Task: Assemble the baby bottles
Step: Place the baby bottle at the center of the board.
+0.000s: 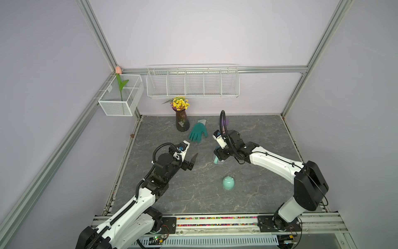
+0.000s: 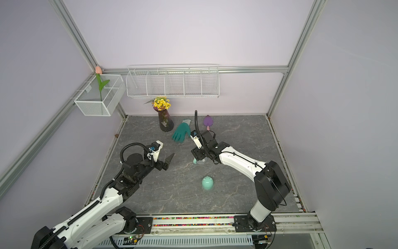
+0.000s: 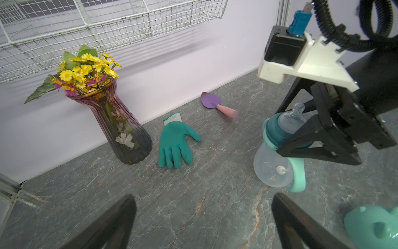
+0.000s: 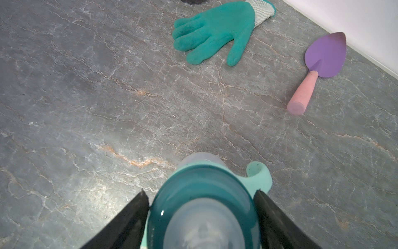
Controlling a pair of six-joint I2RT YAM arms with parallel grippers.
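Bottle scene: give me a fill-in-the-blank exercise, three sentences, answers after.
The right gripper flanks the teal ____ of the bottle. The mint dome cap lies apart on the ____. The left gripper is open and holds ____.
Missing: collar; table; nothing.

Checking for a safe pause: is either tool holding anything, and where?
Left tool is open, empty. Right tool straddles the baby bottle at its teal collar; whether it clamps cannot be told.
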